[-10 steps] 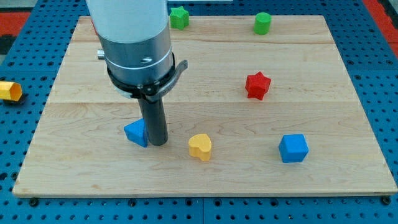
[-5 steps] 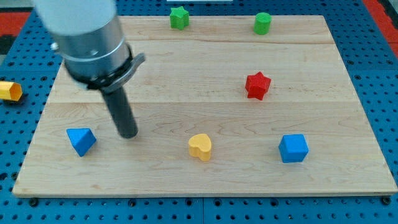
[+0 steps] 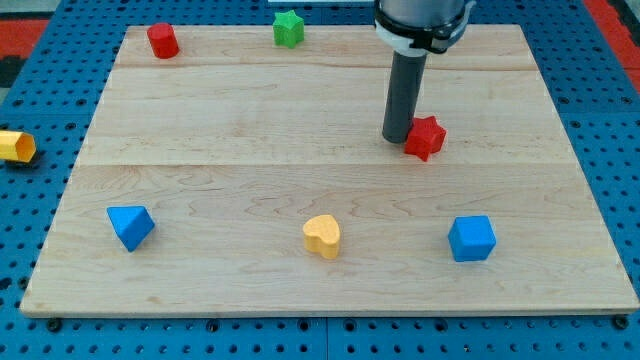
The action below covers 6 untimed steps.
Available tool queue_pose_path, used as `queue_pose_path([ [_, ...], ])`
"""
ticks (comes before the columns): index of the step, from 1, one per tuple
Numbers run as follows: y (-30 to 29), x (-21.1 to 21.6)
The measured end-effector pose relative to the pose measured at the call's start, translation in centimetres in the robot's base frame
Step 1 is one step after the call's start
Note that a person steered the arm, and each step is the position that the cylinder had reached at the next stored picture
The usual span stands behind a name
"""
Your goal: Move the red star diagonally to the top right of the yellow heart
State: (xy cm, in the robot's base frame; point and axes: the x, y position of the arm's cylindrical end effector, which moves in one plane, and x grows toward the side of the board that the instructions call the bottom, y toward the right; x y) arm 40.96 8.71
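Note:
The red star point(image 3: 426, 137) lies on the wooden board point(image 3: 250, 170) right of centre. My tip point(image 3: 397, 138) stands touching the star's left side. The yellow heart point(image 3: 322, 236) lies near the view's bottom, below and left of the star, well apart from my tip. The rod comes down from the view's top and hides whatever is behind it near the board's top edge.
A blue cube point(image 3: 471, 238) sits at the bottom right, a blue triangular block point(image 3: 131, 226) at the bottom left. A red cylinder point(image 3: 162, 41) and a green star point(image 3: 289, 27) are near the top edge. A yellow block point(image 3: 16, 146) lies off the board at the left.
My tip moved from beside the blue triangular block, which it had pushed left, up and right to the red star's left side. The star has shifted slightly right.

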Motion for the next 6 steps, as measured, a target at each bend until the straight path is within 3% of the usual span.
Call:
queue_pose_path([
  [1,4.7,0.1],
  [3,5.4,2.5],
  [4,15.1,4.0],
  [5,16.8,2.6],
  [6,10.2,0.1],
])
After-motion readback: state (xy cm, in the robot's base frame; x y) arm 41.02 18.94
